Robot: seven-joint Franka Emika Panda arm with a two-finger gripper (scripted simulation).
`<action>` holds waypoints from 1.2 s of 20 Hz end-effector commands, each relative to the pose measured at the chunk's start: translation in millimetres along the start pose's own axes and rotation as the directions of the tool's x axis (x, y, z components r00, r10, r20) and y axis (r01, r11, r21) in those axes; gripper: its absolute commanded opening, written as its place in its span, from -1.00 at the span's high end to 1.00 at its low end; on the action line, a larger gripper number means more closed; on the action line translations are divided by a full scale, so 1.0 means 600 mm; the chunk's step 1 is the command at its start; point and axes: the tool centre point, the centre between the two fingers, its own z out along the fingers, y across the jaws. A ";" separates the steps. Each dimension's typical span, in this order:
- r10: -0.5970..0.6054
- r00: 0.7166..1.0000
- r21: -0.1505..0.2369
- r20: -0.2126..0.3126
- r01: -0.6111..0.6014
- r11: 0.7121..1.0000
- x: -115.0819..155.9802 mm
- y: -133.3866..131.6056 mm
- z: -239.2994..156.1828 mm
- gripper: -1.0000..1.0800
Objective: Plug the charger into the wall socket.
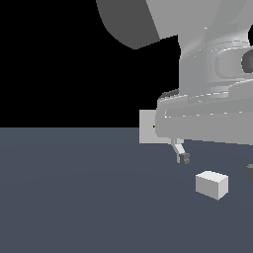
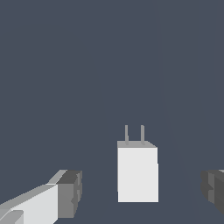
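I see the small off-white rectangular charger block [image 2: 138, 174] lying on the dark blue-grey floor [image 1: 74, 197], well apart from the flat light-grey square wall socket plate [image 1: 147, 126]. Gripper [image 2: 142, 192] spread wide, empty, straddling the charger. Risk: an off-centre closure skews the two thin prongs [image 2: 134, 134], spoiling insertion.

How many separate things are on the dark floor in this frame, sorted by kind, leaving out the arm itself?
Charger blocks: 1, the charger, off-white, lying on the floor between the fingertips of the open gripper, its two prongs showing.
Socket plates: 1, the wall socket, upright and partly hidden behind the arm.
Total: 2
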 end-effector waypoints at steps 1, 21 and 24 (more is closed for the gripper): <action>0.002 1.000 0.000 0.001 -0.002 1.000 -0.002 0.001 0.020 -0.92; 0.002 1.000 0.001 0.001 -0.002 1.000 -0.003 0.000 0.049 1.00; -0.015 1.000 0.001 0.001 0.015 1.000 -0.001 -0.004 0.045 1.00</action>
